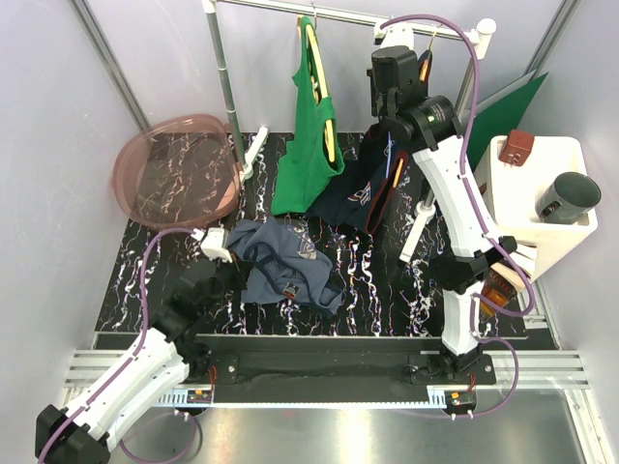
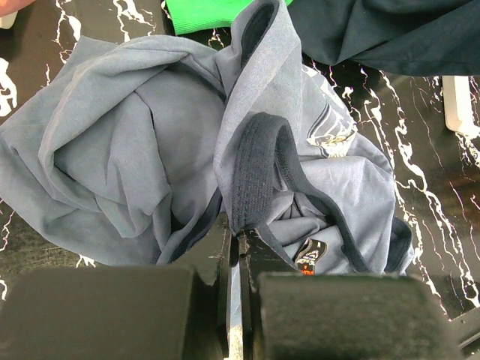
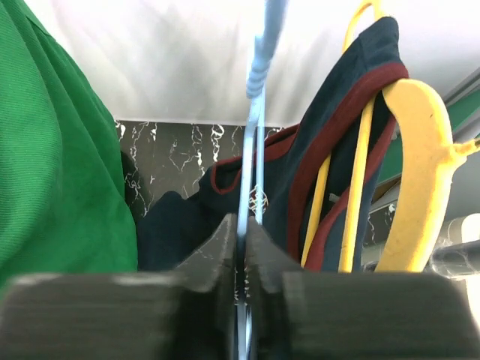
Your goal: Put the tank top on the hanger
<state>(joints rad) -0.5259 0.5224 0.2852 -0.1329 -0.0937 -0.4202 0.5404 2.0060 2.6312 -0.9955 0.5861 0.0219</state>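
The slate blue-grey tank top point(image 1: 285, 263) lies crumpled on the black marbled table, its light chest print facing up. In the left wrist view the tank top point(image 2: 142, 142) fills the frame. My left gripper point(image 2: 241, 238) is shut on its dark ribbed strap; in the top view the gripper point(image 1: 238, 263) sits at the top's left edge. My right gripper point(image 3: 247, 234) is shut on the thin light-blue hanger point(image 3: 257, 82), which runs up out of the jaws. In the top view the right gripper point(image 1: 386, 95) is raised near the rail, between the hanging clothes.
A green tank top point(image 1: 309, 130) and a dark navy top point(image 1: 363, 188) hang on yellow hangers point(image 3: 424, 142) from the rail point(image 1: 338, 13). A pink basket point(image 1: 179, 169) stands at the back left. A white box point(image 1: 532, 203) with a dark cup point(image 1: 569, 196) stands at the right.
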